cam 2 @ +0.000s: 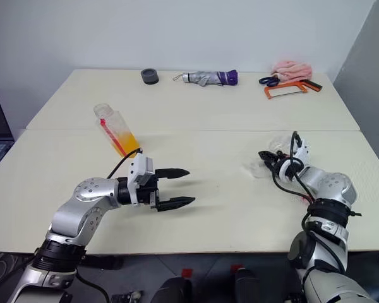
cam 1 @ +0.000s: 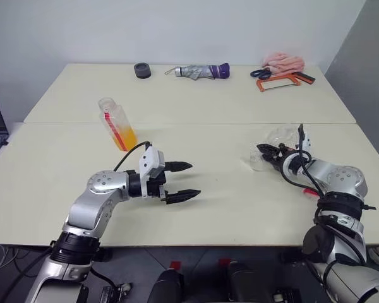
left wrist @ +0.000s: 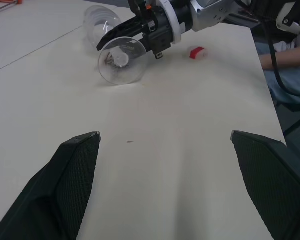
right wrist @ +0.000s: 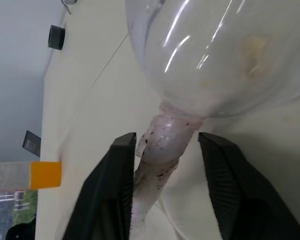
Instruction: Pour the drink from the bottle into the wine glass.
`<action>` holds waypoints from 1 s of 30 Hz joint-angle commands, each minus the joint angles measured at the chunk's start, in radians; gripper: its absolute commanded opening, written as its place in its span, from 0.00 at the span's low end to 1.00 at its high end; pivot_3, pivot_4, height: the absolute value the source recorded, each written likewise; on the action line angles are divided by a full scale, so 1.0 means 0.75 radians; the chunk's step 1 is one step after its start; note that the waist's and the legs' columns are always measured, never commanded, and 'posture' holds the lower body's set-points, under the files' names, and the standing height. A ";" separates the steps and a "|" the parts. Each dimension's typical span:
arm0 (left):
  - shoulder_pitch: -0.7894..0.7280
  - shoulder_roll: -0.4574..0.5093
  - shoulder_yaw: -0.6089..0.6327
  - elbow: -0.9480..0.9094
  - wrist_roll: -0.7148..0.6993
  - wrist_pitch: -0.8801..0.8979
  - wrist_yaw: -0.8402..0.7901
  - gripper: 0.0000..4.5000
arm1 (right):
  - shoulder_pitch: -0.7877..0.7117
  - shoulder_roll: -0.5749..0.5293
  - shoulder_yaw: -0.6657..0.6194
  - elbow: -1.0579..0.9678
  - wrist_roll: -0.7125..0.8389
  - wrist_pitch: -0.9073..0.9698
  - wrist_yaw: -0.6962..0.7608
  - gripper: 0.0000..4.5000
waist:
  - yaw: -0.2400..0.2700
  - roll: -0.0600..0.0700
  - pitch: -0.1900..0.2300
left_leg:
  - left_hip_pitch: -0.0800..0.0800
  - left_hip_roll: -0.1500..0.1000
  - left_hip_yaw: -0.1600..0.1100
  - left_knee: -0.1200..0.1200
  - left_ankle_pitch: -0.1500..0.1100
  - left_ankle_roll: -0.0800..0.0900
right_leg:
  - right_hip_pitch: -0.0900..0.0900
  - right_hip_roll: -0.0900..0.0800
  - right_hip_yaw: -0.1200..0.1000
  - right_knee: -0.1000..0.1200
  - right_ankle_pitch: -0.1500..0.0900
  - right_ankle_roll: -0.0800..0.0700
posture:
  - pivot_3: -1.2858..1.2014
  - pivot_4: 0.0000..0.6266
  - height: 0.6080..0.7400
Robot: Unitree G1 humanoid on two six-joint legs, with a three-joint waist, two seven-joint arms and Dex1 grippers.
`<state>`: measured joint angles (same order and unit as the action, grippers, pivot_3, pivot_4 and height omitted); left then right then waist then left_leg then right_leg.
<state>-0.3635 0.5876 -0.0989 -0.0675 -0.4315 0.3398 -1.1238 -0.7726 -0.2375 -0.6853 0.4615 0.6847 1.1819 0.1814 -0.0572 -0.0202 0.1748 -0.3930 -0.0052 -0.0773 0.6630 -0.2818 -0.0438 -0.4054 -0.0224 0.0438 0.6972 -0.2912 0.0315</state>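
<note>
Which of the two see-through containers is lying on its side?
The wine glass, by the right gripper. The bottle of orange drink stands upright.

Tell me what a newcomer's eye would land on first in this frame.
Probably the wine glass, lying on its side on the table's right half, with the right gripper straddling its stem. Next, the bottle of orange drink, standing upright and uncapped further left. The left gripper hovers wide open between them, holding nothing.

I see two cream tables (cam 1: 196,101) pushed together, a plain pale wall (cam 1: 177,28) right behind them.
</note>
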 commanded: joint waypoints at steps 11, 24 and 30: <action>-0.024 -0.003 0.007 -0.081 -0.017 0.036 0.029 1.00 | 0.066 -0.050 0.259 -0.283 -0.109 -0.456 0.123 0.04 | 0.004 0.002 0.001 | -0.003 0.000 -0.001 0.000 0.000 0.000 | -0.001 -0.002 -0.001 -0.002 0.000 0.000 | 0.52 0.24 1.00; -0.056 0.006 0.058 -0.029 -0.051 0.058 0.025 1.00 | 0.456 -0.068 0.769 -0.394 -0.547 -1.095 0.318 0.04 | 0.000 0.002 0.001 | 0.000 0.001 -0.004 0.000 0.000 0.000 | 0.000 0.000 0.000 -0.001 0.000 0.000 | 0.52 0.24 1.00; -0.020 0.020 0.087 -0.031 -0.056 0.053 0.025 1.00 | 0.601 -0.068 0.816 -0.405 -0.583 -1.138 0.348 0.04 | 0.000 0.000 -0.001 | 0.002 0.001 -0.004 0.000 0.000 0.000 | 0.002 0.000 0.000 -0.001 0.000 0.000 | 0.52 0.24 1.00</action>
<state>-0.3833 0.5931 -0.0685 -0.0712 -0.4558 0.3854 -1.1029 -0.3683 -0.2949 -0.1109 0.1208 0.2560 0.2973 0.4167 -0.0570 -0.0202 0.1740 -0.3908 -0.0045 -0.0807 0.6630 -0.2817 -0.0440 -0.4035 -0.0223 0.0436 0.6963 -0.2912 0.0317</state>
